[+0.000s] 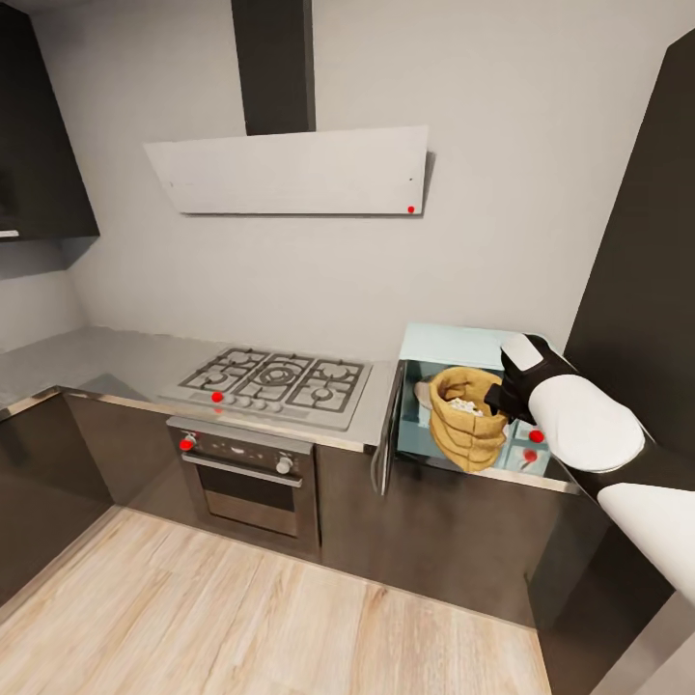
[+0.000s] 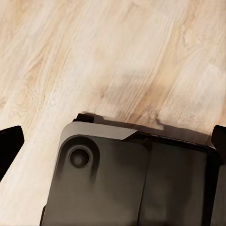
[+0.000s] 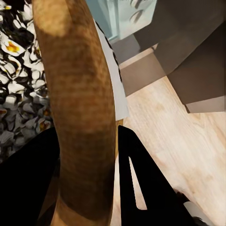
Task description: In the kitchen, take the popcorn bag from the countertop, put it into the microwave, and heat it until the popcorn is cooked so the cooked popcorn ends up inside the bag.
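A home kitchen it was, steel gas hob (image 1: 273, 383) set in a grey countertop (image 1: 87, 357), built-in oven (image 1: 247, 479) below, slanted white extractor hood (image 1: 294, 171) on the wall, dark cabinets (image 1: 39, 125), mint-blue microwave (image 1: 454, 344), pale wood floor (image 1: 241, 618).

No text, label, brand, number or sign can be read in any view. The oven's (image 1: 249, 470) control panel carries faint pale marks between its knobs, too small and blurred to make out.
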Motion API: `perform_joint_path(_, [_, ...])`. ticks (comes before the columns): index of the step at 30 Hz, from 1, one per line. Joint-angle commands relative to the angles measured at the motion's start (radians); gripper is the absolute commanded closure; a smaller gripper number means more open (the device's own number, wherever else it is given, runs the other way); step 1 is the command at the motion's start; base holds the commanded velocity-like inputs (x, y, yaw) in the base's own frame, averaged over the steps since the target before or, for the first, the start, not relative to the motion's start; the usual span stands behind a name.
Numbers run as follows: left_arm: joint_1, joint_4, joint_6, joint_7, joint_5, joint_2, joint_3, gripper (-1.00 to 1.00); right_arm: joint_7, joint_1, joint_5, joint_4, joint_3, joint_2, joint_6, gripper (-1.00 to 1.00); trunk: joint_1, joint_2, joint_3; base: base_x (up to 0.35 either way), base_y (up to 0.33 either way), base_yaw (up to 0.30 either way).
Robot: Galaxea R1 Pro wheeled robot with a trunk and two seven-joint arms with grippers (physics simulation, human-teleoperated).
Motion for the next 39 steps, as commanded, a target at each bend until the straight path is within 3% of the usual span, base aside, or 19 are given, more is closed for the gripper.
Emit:
perform_joint_path(1, [-0.001, 0.001, -0.003, 0.001, 0.000, -0.001, 0.003, -1.00, -0.004, -0.001, -0.002, -0.001, -0.002, -0.001, 0.004, 1.00, 0.001, -0.002, -0.002, 0.000, 0.000, 0.000])
perform_joint_path(21, [-0.001, 0.001, -0.003, 0.001, -0.001, -0.001, 0.003, -1.00, 0.011, 0.014, -0.001, -0.001, -0.002, -0.016, 0.004, 1.00, 0.001, -0.002, -0.002, 0.015, -0.001, 0.000])
perform_joint_path(39, [-0.001, 0.001, -0.004, 0.001, -0.001, 0.000, 0.003, -1.00, 0.011, 0.019, -0.001, -0.001, -0.001, -0.021, 0.004, 1.00, 0.001, -0.002, -0.002, 0.121, 0.000, 0.000])
